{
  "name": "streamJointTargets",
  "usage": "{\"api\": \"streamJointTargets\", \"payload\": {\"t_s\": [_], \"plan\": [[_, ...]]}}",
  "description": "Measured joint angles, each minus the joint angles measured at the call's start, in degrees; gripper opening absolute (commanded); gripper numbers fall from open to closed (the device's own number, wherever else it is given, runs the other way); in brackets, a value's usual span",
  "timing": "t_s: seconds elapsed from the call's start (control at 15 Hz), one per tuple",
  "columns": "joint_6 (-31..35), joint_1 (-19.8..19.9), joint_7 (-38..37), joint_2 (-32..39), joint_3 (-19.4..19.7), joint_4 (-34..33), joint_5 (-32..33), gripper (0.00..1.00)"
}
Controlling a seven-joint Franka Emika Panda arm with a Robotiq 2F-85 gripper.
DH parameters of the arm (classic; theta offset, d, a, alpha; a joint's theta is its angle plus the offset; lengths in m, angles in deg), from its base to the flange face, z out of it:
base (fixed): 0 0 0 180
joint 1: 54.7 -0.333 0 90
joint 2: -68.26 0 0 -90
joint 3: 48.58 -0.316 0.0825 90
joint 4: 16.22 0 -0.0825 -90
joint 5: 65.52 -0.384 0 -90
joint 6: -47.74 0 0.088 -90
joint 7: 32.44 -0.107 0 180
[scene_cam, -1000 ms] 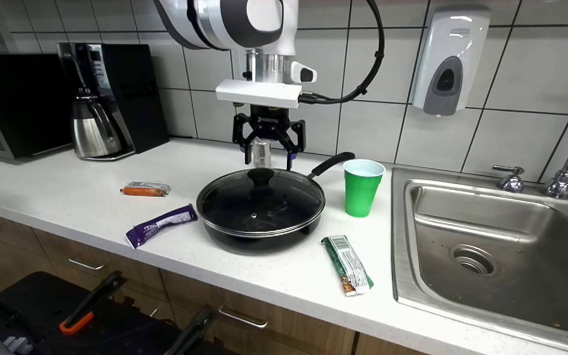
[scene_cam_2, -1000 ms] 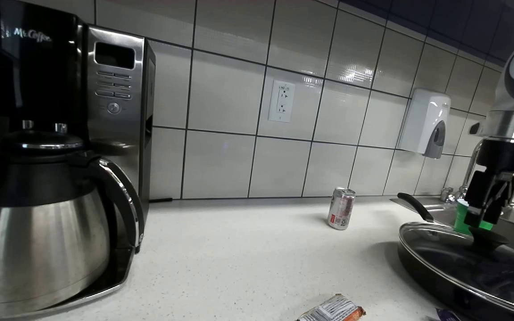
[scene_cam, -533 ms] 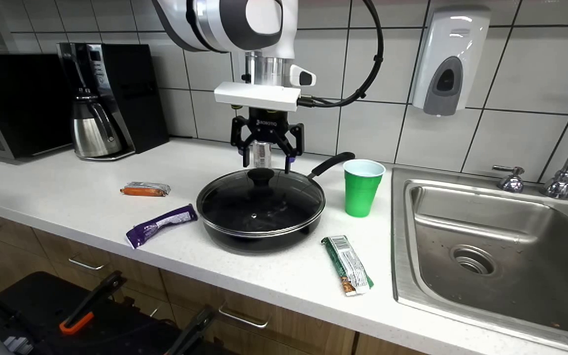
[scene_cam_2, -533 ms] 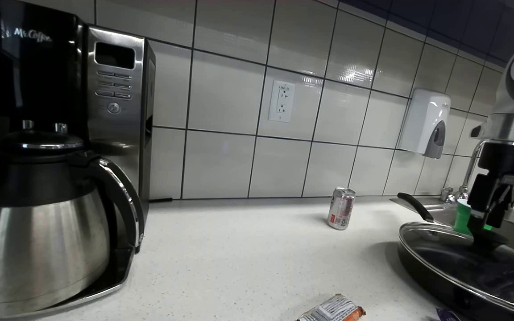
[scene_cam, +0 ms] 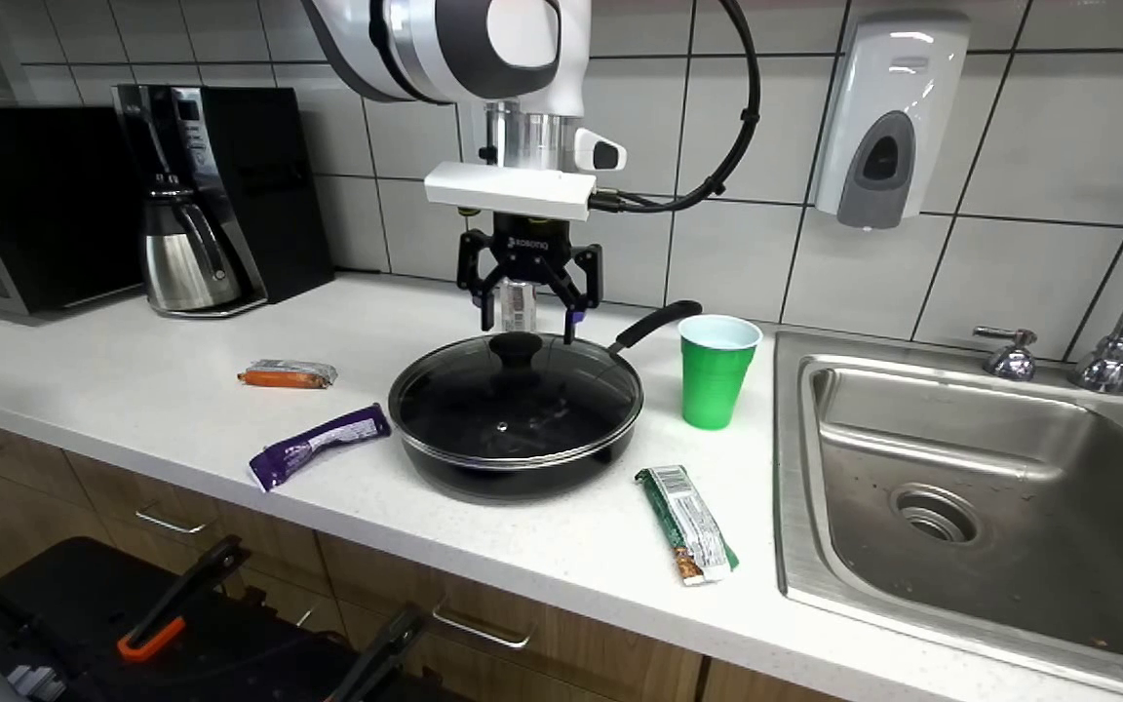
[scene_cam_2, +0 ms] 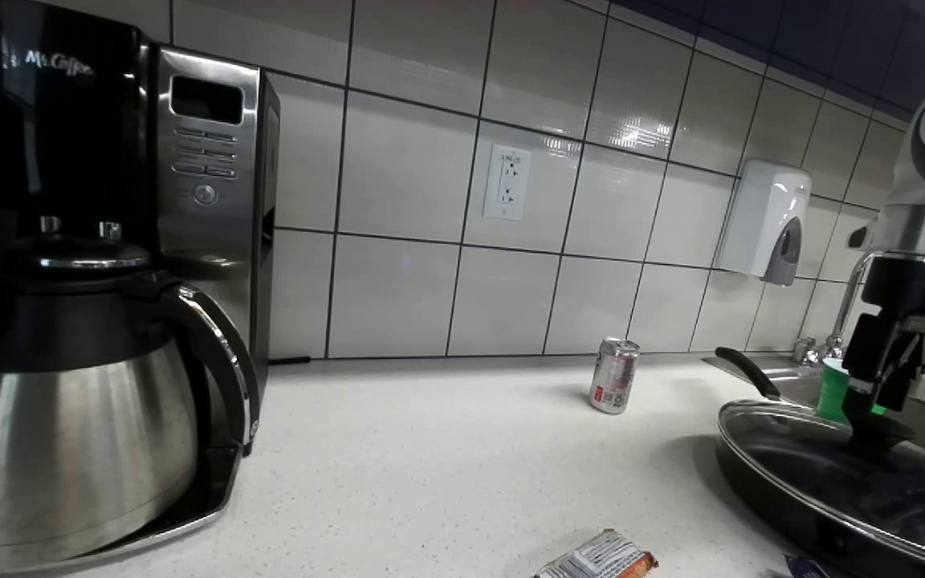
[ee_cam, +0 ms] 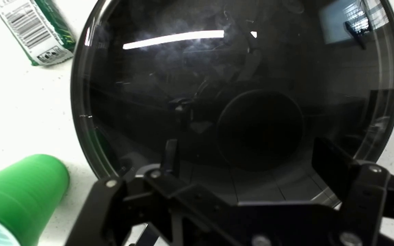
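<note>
- Our pincer (scene_cam: 527,334) is spread wide and holds nothing; its fingers (ee_cam: 171,157) stand over the far part of the glass lid (scene_cam: 464,409), about the knob (scene_cam: 515,349). We cannot tell whether they touch it.
- Over the past second the pincer has sunk a little, then come to rest; we judge that this sets its fingers near the knob's height, with no grip made yet.
- On its body we read "Robotiq".
- The lid sits on the black pan (scene_cam: 513,480), whose handle (scene_cam: 659,324) points far right across the bench (scene_cam: 357,331).
- Beyond the pan stands a silver can (scene_cam_2: 614,376) with red print; we cannot make out its name.
- To the right we see a green cup (scene_cam: 716,380) and, nearer, a green wrapper (scene_cam: 686,524) with a barcode.
- To the left lie a purple wrapper (scene_cam: 313,448), its white lettering unreadable, and an orange-and-silver wrapper (scene_cam: 287,374).
- Far left, the coffee maker (scene_cam_2: 205,201) says "Mr. Coffee".
</note>
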Motion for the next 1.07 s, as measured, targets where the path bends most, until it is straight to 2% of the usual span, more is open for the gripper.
{"api": "streamJointTargets", "payload": {"t_s": [0.4,1.07], "plan": [[0.14,-0.12,-2.41,0.13,-0.71,0.63,4.98,1.00],[5.25,-0.20,-3.31,0.13,-1.99,2.47,5.53,1.00]]}}
